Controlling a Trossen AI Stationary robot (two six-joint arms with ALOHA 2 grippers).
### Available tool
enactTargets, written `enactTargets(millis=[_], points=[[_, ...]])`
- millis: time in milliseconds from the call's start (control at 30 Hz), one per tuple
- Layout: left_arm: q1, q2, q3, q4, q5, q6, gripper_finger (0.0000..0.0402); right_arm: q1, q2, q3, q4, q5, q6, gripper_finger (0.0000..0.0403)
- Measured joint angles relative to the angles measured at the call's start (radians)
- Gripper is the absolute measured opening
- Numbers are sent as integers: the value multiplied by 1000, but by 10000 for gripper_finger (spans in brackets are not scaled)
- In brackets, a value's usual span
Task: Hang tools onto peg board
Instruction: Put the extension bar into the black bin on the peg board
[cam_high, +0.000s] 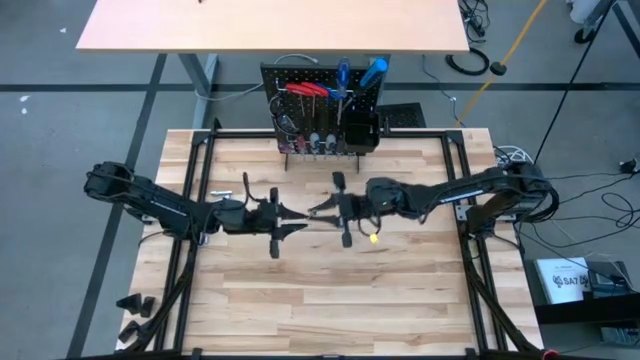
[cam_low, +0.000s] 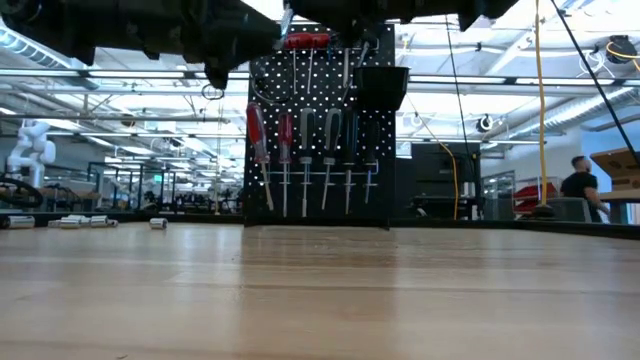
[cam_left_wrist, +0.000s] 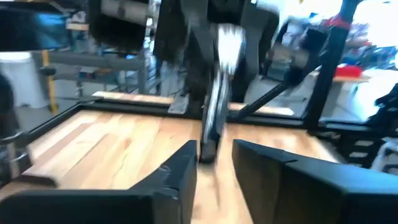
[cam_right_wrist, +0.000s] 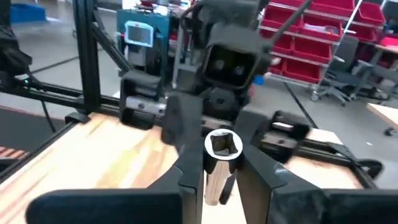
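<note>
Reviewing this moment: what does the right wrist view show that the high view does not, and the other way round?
Only the right wrist view: the silver metal piece end-on, a ring with a square opening, between the right gripper fingers, with the left gripper facing it just behind.

Only the high view: the peg board at the table's far edge with red- and blue-handled tools hanging on it, a small yellow object hanging from the right arm's wrist, and both arms' full reach.

Both: the two grippers meeting tip to tip above the wooden table's middle.
</note>
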Motion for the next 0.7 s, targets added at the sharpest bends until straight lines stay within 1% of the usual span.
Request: enactTargets(millis=[67, 100, 200, 267, 333, 400, 467, 500, 567, 700], points=[[2, -1, 0, -39, -60, 17, 127, -12, -50, 0, -46, 22, -8, 56], [1, -4, 0, -68, -99, 23, 133, -16, -84, 0, -84, 54, -17, 56], [1, -13, 0, -150, -234, 23, 142, -31, -178, 1, -189, 191, -59, 56], [3, -18, 0, -214, -318, 14, 144, -47, -236, 1, -223, 287, -67, 56], [7, -20, 0, -303, -445, -33, 145, -72, -293, 1, -244, 403, -67, 56], [17, -20, 0, -410, -598, -111, 145, -105, -333, 1, -263, 505, -63, 56], [31, -19, 0, -498, -692, -206, 145, -143, -350, 1, -269, 581, -34, 56], [36, -19, -1, -523, -706, -244, 145, -162, -352, 1, -269, 601, -19, 56], [46, -19, -1, -546, -705, -282, 146, -203, -353, 1, -269, 606, 8, 56], [50, -19, -1, -543, -704, -289, 146, -275, -336, 1, -310, 604, 57, 56]])
